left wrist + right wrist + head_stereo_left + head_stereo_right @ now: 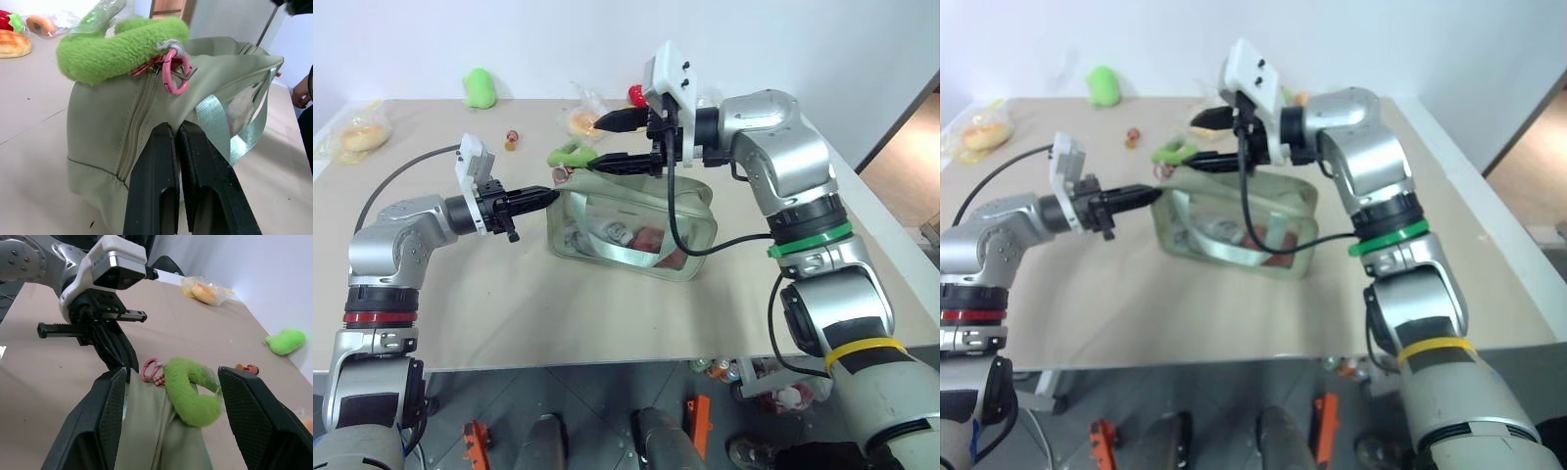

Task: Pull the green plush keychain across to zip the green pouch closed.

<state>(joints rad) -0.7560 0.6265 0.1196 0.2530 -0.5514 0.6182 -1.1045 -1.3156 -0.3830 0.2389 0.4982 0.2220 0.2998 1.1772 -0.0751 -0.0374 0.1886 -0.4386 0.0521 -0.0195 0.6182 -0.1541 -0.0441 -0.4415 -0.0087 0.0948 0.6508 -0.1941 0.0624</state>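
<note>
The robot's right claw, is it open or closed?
Open. The right gripper has its two black fingers spread wide apart on either side of the green plush keychain, not touching it.

I count one green pouch on the counter. It has one green plush keychain. I see one more green plush toy far back. There are three bags of bread. I have two tools, left and right.
</note>
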